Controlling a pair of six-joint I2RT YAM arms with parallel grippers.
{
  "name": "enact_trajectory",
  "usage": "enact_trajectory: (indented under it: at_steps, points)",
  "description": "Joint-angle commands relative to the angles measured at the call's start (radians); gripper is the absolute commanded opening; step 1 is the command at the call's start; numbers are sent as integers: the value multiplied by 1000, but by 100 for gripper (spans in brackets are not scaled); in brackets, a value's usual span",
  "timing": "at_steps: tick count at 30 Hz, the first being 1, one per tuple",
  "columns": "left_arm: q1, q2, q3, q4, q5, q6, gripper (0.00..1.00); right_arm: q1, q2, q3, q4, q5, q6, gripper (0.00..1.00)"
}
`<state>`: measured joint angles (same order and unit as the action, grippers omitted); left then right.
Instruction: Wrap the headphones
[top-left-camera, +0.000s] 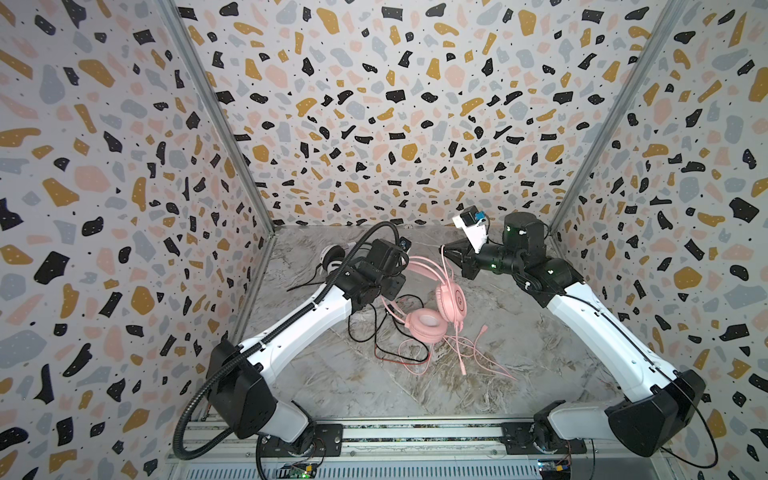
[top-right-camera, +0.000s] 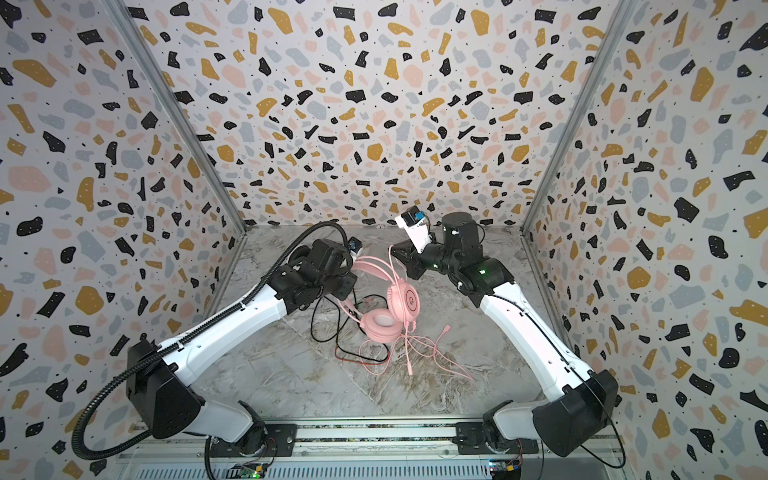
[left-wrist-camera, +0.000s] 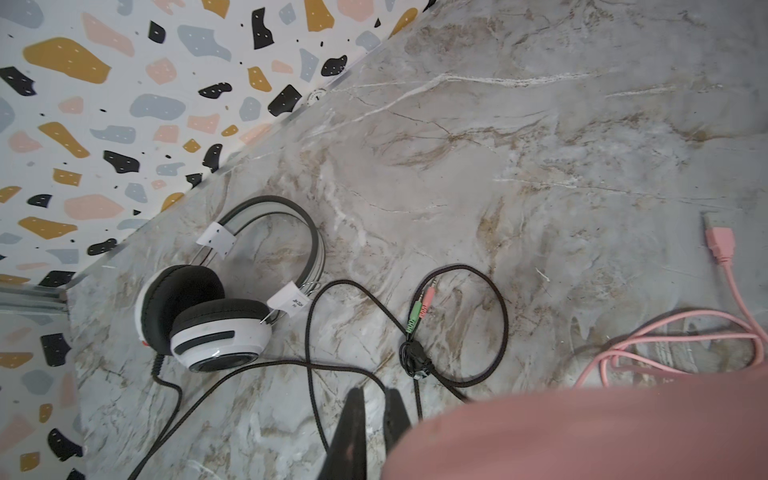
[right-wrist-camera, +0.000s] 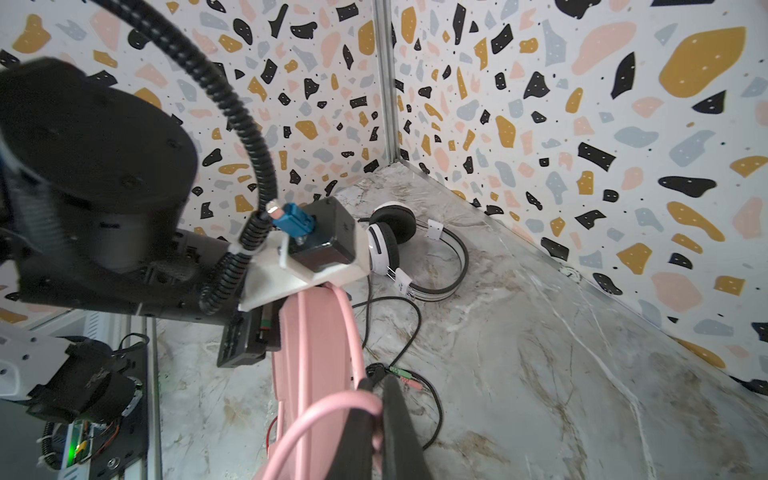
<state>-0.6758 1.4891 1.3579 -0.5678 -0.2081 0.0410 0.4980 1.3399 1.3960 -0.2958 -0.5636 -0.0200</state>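
The pink headset (top-left-camera: 424, 326) contrasts with the white headset (left-wrist-camera: 220, 332)'s black stripes and the grey-marbled table (top-left-camera: 519, 332).

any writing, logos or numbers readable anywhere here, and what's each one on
Nothing reads clearly.
Round emblem on an ear cup of the pink headphones: a single mark, perhaps "G", too small to be sure.
Paper tag on the white headphones: a few dark printed characters, too blurred to read.
Second tag on their band: no print visible.
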Motion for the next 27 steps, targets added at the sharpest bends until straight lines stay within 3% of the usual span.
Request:
enact_trajectory:
  at_steps: [1,10,18,27]
  points:
    - [-11,4,72,18,113,-1,0,11,-14,20,67,-11,6,0]
    - [-16,-66,27,120,409,-46,0,-22,20,-12,81,164,41,0]
    - [-12,-134,-17,239,572,-98,0,-61,27,-64,135,59,71,2]
    - [41,-165,-53,344,686,-159,0,-127,-34,-140,231,-96,134,14]
